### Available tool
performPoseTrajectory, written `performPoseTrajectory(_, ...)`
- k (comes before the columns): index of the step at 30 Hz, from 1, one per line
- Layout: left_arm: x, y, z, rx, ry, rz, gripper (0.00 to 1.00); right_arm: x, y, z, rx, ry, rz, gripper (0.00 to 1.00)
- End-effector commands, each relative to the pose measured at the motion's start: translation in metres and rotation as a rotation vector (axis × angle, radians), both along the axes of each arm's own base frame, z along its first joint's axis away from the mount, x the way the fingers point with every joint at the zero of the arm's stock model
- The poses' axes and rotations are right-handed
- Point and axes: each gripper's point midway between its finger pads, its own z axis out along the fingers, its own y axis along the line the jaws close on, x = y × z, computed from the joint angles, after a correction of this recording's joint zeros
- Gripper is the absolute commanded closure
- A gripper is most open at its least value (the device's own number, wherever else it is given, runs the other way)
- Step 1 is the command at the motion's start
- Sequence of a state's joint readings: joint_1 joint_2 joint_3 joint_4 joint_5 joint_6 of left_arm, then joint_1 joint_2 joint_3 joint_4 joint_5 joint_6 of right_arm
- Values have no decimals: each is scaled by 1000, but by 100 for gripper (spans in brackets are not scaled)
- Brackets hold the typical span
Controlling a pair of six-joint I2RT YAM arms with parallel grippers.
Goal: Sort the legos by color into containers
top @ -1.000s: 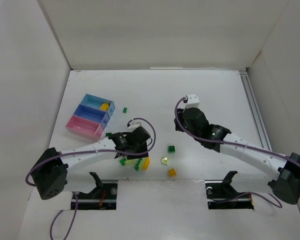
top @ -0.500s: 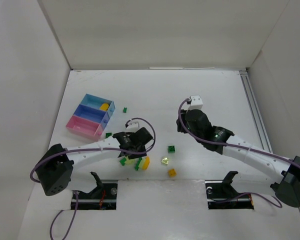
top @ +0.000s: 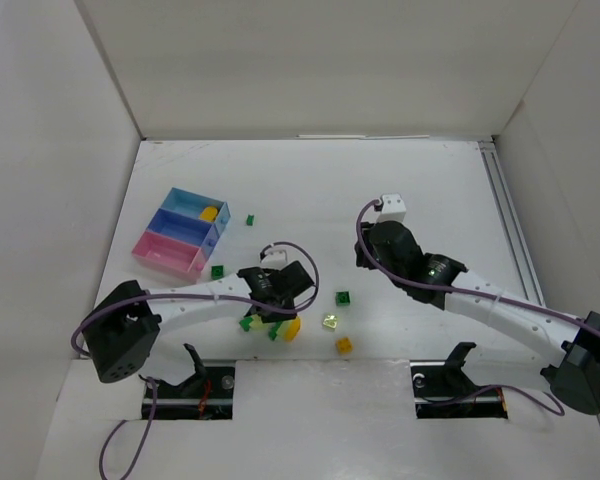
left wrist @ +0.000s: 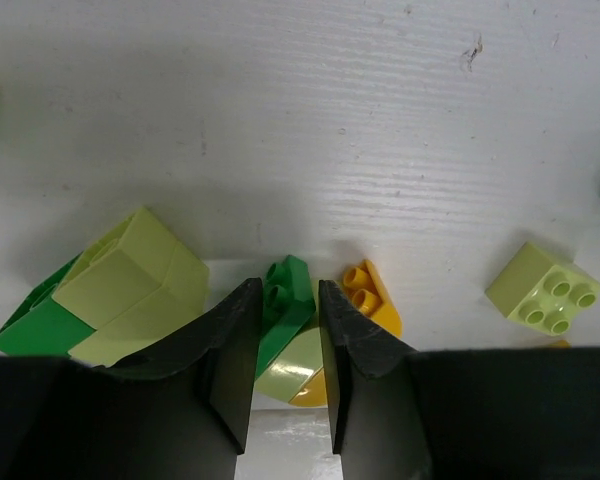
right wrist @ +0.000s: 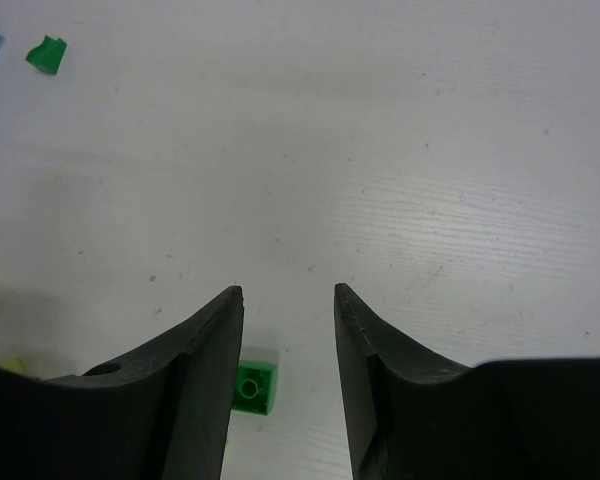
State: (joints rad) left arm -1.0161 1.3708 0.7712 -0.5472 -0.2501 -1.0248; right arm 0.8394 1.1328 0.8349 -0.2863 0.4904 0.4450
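Observation:
My left gripper is down in a cluster of bricks near the front edge, with its jaws closing on a dark green brick. A pale yellow-green piece and a yellow piece lie under that brick. An orange-yellow brick touches the right finger. A large pale yellow-green brick on a green one lies on the left. My right gripper is open and empty above bare table, with a green brick beside its left finger. The light blue tray holds a yellow brick.
The darker blue tray and the pink tray adjoin the light blue one. Loose bricks lie about: green, green, pale yellow-green and orange. White walls enclose the table.
My left gripper has moved down onto the brick cluster. My right gripper has shifted slightly.

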Motion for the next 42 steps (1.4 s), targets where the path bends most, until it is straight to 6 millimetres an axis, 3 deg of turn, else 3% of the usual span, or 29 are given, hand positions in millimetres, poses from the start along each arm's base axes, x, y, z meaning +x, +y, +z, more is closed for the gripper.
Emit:
performPoseTrajectory(1,2,-5,8,7,-11,-19,74,-1,0,4,3,-7,-14,53)
performPoseTrajectory(11,-10,14,-9,94,20,6,76,-3,-7,4,-9,-3,-35,53)
performPoseTrajectory(15,-11,12,-7,94,20,-3,85,-5,-6,2,-16,3,-26,53)
performPoseTrajectory(17,-9,8,-4,81,15,5,93,-5,-5,4,-16,3,-26,53)
performPoseTrajectory(23,-7,8,7,44,-11,30,100,-11,0,4,0,22,11,53)
performPoseTrajectory(26,12,2,31,26,-107,63,100,-20,10,14,24,26,109,49)
performPoseTrajectory(28,30,-10,58,-8,-182,83,100,-28,17,28,47,-6,200,45)
performPoseTrajectory(33,69,-29,140,-131,-428,72,100,-80,69,73,225,-111,670,16)
performPoseTrajectory(34,75,-35,159,-179,-474,77,100,-86,72,77,248,-119,709,12)
performPoseTrajectory(38,83,-38,213,-317,-605,78,100,-97,75,98,299,-165,765,4)
performPoseTrajectory(42,80,-39,245,-443,-675,62,100,-97,82,113,323,-193,791,1)
